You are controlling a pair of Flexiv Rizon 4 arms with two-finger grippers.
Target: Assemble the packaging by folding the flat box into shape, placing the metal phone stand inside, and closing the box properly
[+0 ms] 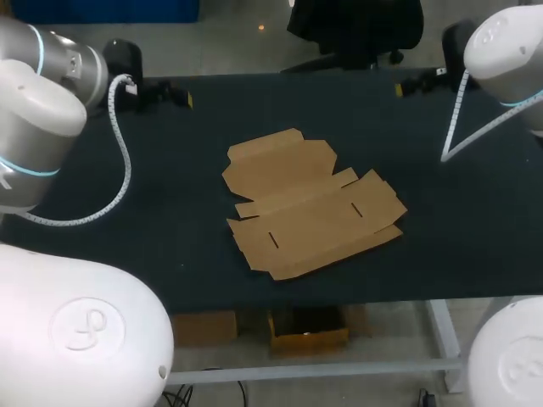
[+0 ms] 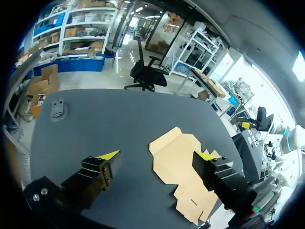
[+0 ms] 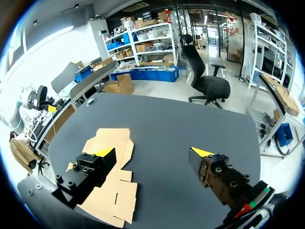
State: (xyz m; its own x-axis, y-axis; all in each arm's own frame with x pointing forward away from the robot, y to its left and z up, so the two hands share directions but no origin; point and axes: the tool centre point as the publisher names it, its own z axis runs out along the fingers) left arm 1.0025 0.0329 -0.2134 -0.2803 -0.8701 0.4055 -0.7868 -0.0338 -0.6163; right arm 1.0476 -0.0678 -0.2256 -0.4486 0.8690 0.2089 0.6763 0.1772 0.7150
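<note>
Nearest, the rounded white base of the left arm (image 1: 81, 335) and that of the right arm (image 1: 509, 356) stand before the near edge of the dark table (image 1: 153, 237), one at each side. Past them, a flat, unfolded brown cardboard box (image 1: 310, 208) lies in the middle of the surface. Its flaps are spread out, its slots show, and it sits slightly askew to the table's edges. The left gripper (image 2: 157, 155) hangs above the surface with its yellow-tipped fingers released and wide apart, grasping nothing; the box lies ahead, nearer one finger. The right gripper (image 3: 152, 152) hangs likewise, fingers spread and holding nothing, with the box showing beneath one finger.
</note>
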